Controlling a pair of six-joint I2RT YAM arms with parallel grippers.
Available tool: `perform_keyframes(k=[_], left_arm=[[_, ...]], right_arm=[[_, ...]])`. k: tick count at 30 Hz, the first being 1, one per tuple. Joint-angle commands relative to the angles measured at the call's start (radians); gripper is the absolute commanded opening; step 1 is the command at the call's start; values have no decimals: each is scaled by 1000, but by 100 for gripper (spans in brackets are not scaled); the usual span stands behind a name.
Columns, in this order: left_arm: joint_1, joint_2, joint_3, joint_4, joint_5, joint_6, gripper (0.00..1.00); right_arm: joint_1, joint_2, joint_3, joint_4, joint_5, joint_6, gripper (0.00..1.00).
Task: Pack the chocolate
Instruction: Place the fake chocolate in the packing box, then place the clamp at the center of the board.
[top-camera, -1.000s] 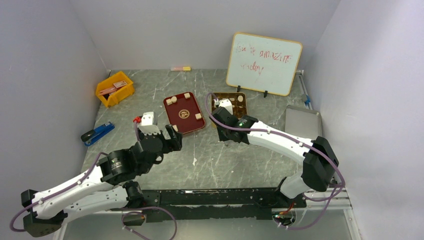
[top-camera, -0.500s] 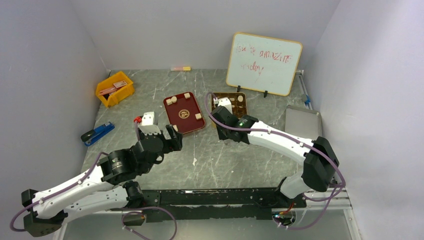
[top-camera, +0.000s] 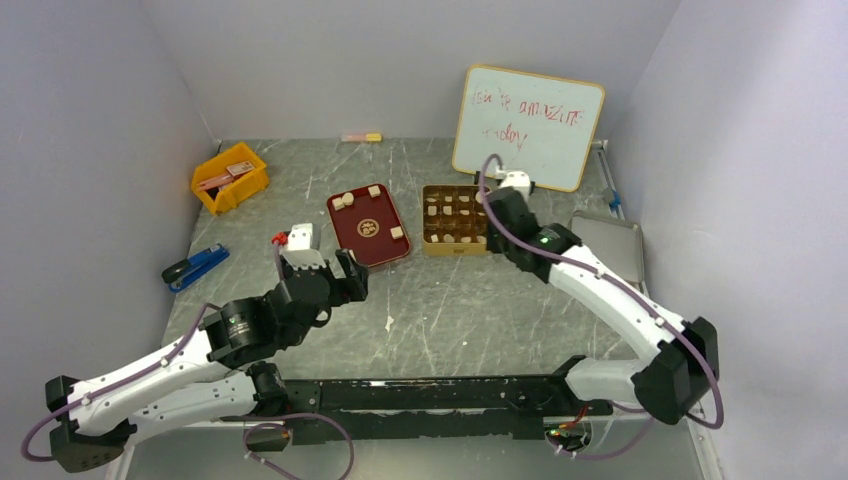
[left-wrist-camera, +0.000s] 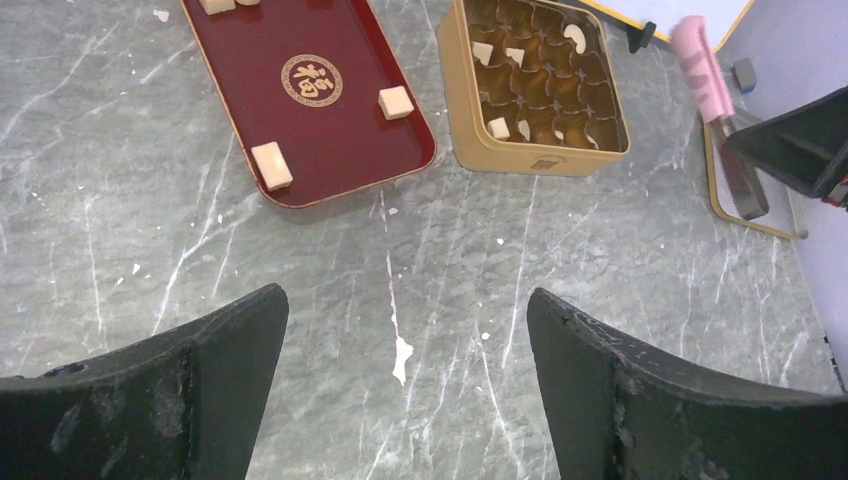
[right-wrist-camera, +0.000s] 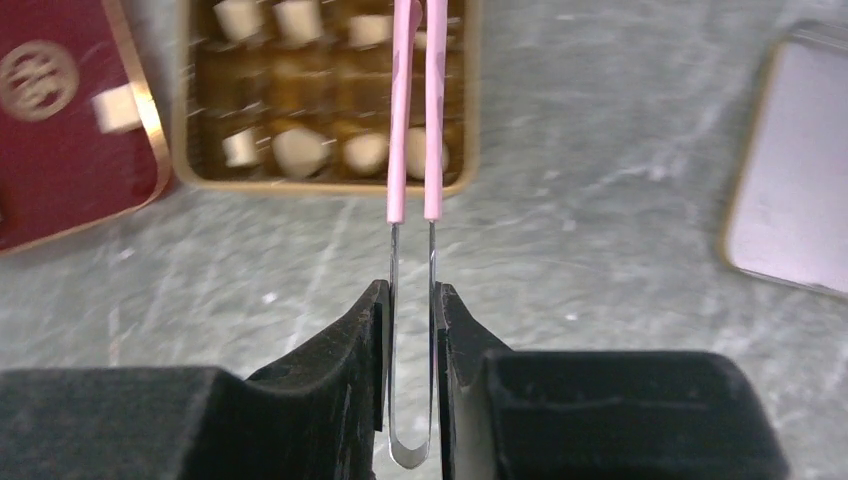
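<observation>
So the chocolate (top-camera: 455, 212) is split up right now. A bunch of the little tan cubes sit in the cups of the gold tin (top-camera: 455, 247), and a few are loose on the red tray (top-camera: 362, 245): a couple at its far left corner, one at the far edge and one near the right rim. The left wrist view also shows one by the near edge. The tin sits just right of the tray, with a thin strip of worktop (top-camera: 450, 310) between them.

The right claw (right-wrist-camera: 411, 300) is clamped on a pair of pink-tipped tweezers (right-wrist-camera: 433, 120), squeezing the arms nearly together. The tips run out of frame, so I can't tell if anything's pinched in them. It hangs just right of the tin, with the tweezers pointing over the tin's right side. A grey lid (top-camera: 605, 245) lies flat further right and a whiteboard (top-camera: 528, 125) stands behind.

The left claw (left-wrist-camera: 405, 305) is spread wide with nothing in it, hovering over bare worktop near the tray's near edge.

Way off left are a yellow bin (top-camera: 230, 178) and a blue stapler (top-camera: 195, 265).
</observation>
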Motion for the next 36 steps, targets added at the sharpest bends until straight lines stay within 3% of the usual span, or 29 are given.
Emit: perform_keyframes(k=[1,9,29,33,36], left_arm=[[-5,1,-16,57,12,-13,94],[-5,6,-33,80,20,-12,94],[-5,25,-60,116,38,-9,94],[-5,27,-56,111,41,-11,94],[-5,29,-52,113,41,-8,94]], right_arm=[[-137,-68,-70,67,-3,-91,8],[-299,9,-186,191,-97,-139,7],[-426,366,-215,339,-188,-104,9],[-428,389,-212,322,-183,-86,14],[-429,377,-214,316,-179,-76,27]])
